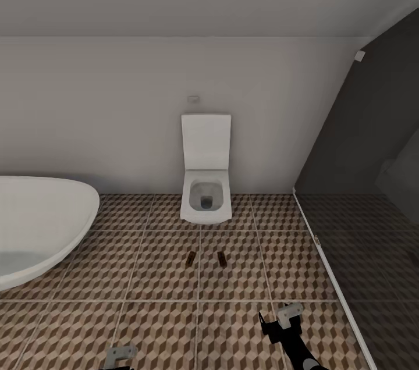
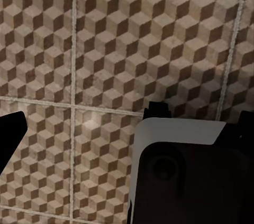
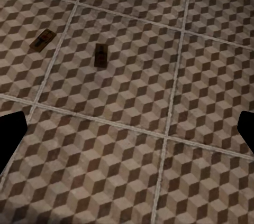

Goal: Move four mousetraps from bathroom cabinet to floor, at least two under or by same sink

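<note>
Lying lengthwise toward toilet [image 1: 205, 184]: two mousetraps [image 1: 191, 259]

The bathroom floor [image 1: 163, 277] is laid in large square tiles printed with a brown, beige and white cube pattern, with pale grout lines. Two mousetraps lie flat on it, close together but apart, in front of the toilet [image 1: 205, 195]: one [image 1: 190, 259] left of a grout line, the other [image 1: 222, 259] right of it. In the right wrist view the traps [image 3: 43, 39] [image 3: 99, 55] rest on two different tiles; their wire parts are too small to confirm. The bathtub [image 1: 41, 230] appears to stand on the floor at left.
</note>
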Controlling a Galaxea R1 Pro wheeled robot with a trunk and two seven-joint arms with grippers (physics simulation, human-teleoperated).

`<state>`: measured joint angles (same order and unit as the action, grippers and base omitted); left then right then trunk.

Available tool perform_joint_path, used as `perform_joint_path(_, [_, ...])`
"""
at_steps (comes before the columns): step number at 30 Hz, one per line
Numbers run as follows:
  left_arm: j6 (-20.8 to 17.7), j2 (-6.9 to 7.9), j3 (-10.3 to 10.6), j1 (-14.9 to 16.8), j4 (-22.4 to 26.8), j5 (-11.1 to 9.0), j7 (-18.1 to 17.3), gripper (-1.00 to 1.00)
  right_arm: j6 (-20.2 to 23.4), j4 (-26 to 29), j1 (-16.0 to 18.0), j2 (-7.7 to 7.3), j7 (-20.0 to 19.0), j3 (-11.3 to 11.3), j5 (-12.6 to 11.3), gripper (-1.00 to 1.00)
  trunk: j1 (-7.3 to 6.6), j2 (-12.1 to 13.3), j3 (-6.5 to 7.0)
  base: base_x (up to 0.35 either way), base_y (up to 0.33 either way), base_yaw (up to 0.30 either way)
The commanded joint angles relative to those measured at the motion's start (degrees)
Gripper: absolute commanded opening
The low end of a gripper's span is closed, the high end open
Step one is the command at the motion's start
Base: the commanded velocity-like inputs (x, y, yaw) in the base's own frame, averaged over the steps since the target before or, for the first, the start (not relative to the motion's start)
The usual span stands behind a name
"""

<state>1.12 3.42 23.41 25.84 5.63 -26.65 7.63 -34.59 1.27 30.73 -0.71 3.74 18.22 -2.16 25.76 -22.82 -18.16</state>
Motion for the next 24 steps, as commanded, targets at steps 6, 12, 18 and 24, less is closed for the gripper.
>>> perform_joint_path(6, [0.1, 0.01, 0.5, 0.0, 0.0, -0.5, 0.2, 1.00, -0.1, 0.0, 0.0, 0.06, 0.3, 0.5, -0.2, 1.00, 0.03, -0.1, -0.09, 0.000, 0.000, 0.000])
perform_joint_path(12, [0.1, 0.01, 0.5, 0.0, 0.0, -0.5, 0.2, 1.00, -0.1, 0.0, 0.0, -0.04, 0.3, 0.5, -0.2, 1.00, 0.03, -0.1, -0.09, 0.000, 0.000, 0.000])
perform_joint_path(18, [0.1, 0.01, 0.5, 0.0, 0.0, -0.5, 0.2, 1.00, -0.1, 0.0, 0.0, -0.01, 0.3, 0.5, -0.2, 1.00, 0.03, -0.1, -0.09, 0.000, 0.000, 0.000])
perform_joint_path(24, [0.1, 0.01, 0.5, 0.0, 0.0, -0.5, 0.2, 1.00, -0.1, 0.0, 0.0, 0.00, 0.3, 0.5, -0.2, 1.00, 0.03, -0.1, -0.09, 0.000, 0.000, 0.000])
